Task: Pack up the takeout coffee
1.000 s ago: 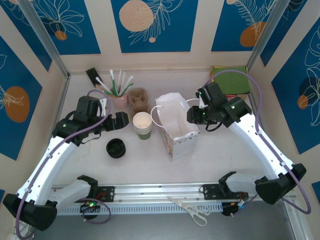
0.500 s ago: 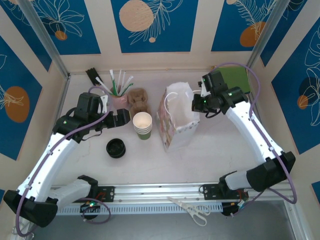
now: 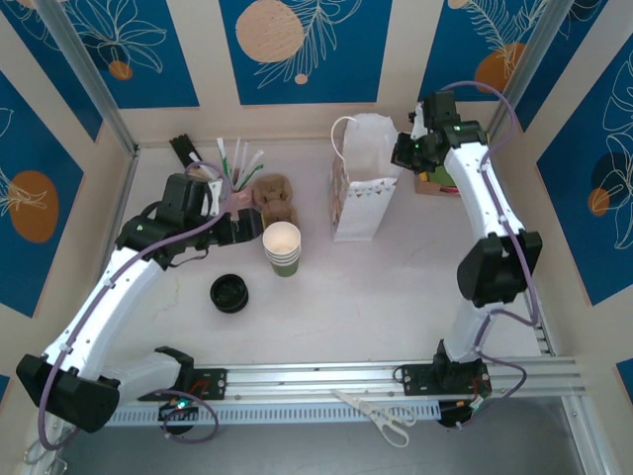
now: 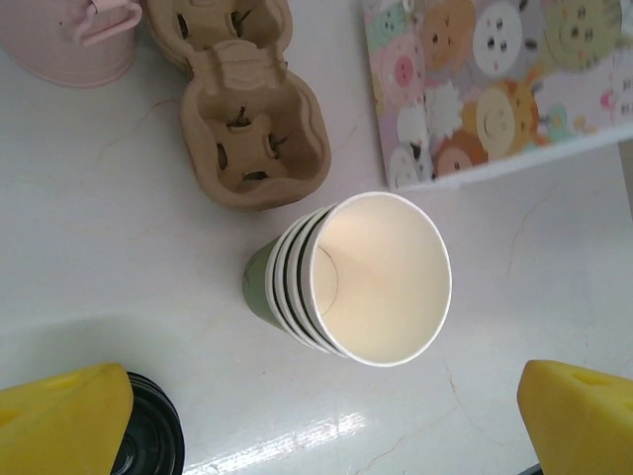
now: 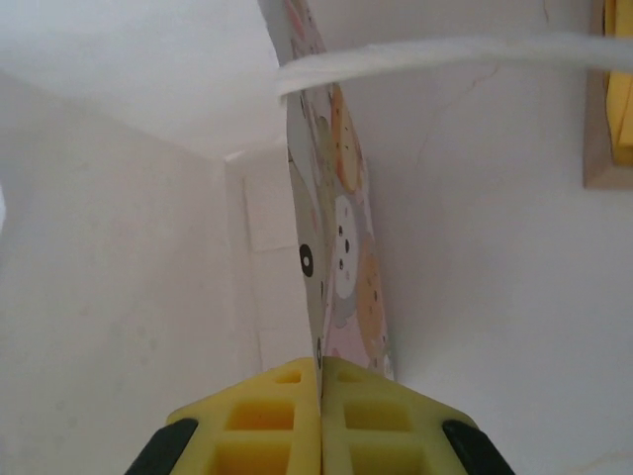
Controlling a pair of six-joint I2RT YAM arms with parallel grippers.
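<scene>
The olive-green paper cups (image 3: 282, 247), cream-white inside and lidless, stand nested in one stack at centre-left of the top view, just below a brown carrier (image 3: 274, 193). A round black lid (image 3: 229, 293) lies bare on the table (image 3: 396, 287) to their lower left, apart from them. Which cup is the coffee cannot be told. The left fingers (image 4: 64, 421) are spread wide. In the left wrist view their yellow tips sit in the two bottom corners, with the stack between and above them, untouched. A white bag (image 3: 358, 198) printed with cartoon animals stands upright at upper centre. The right fingers (image 5: 277, 421) are pressed together on its top edge, the bag wall pinched between the yellow pads. A pink cup (image 3: 235, 201) of straws stands left of the carrier.
</scene>
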